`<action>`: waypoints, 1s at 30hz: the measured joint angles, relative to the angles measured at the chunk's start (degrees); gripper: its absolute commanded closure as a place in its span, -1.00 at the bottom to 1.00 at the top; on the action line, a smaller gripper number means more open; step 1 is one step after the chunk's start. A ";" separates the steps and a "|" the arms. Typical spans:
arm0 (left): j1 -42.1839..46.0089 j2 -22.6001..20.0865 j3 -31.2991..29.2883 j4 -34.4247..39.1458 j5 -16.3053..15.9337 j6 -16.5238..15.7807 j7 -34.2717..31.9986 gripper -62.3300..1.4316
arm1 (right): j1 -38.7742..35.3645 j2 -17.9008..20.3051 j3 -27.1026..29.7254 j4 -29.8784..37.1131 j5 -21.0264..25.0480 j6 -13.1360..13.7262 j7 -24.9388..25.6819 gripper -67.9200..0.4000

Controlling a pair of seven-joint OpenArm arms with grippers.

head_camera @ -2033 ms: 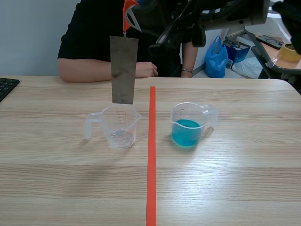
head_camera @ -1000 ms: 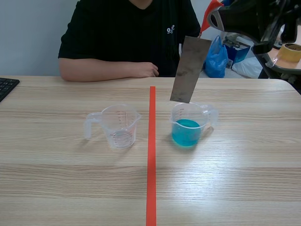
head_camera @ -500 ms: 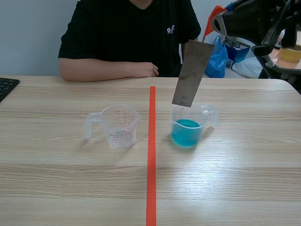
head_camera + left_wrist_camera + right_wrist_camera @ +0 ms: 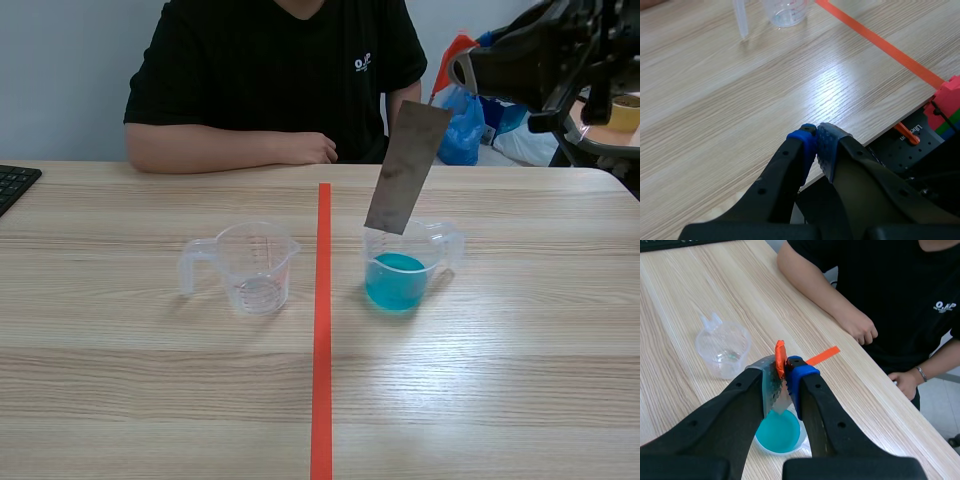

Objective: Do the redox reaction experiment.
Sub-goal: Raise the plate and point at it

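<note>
My right claw (image 4: pixel 782 374) clamps the orange clip (image 4: pixel 780 356); the metal plate (image 4: pixel 405 167) hangs tilted above the blue-filled cup (image 4: pixel 398 270), toward the tabletop's far edge; descending askew might topple it.

The light is bright, soft and even, falling from above. In the scene view the table (image 4: pixel 150 400) carries only faint, diffuse shadows beside the empty cup (image 4: pixel 255 268) and the blue cup (image 4: pixel 400 272), and the plate (image 4: pixel 405 168) looks dull, without glint. In the left wrist view a broad pale glare lies on the wood ahead of the left gripper (image 4: pixel 816 134), and the space under the table edge is dark.
</note>
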 measured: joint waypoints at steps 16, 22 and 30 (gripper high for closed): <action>-1.29 0.00 0.00 -0.02 0.02 -0.68 0.11 0.84 | 0.00 -0.50 -0.07 -0.94 -1.20 -0.02 0.74 0.97; -1.27 0.00 0.00 -0.04 0.04 -0.68 4.46 0.84 | 0.00 -0.50 -0.07 -0.94 -1.20 -0.02 0.74 0.97; -1.27 0.00 0.00 -0.04 0.02 -0.68 4.79 0.84 | 0.00 -0.50 -0.07 -0.94 -1.20 -0.02 0.74 0.97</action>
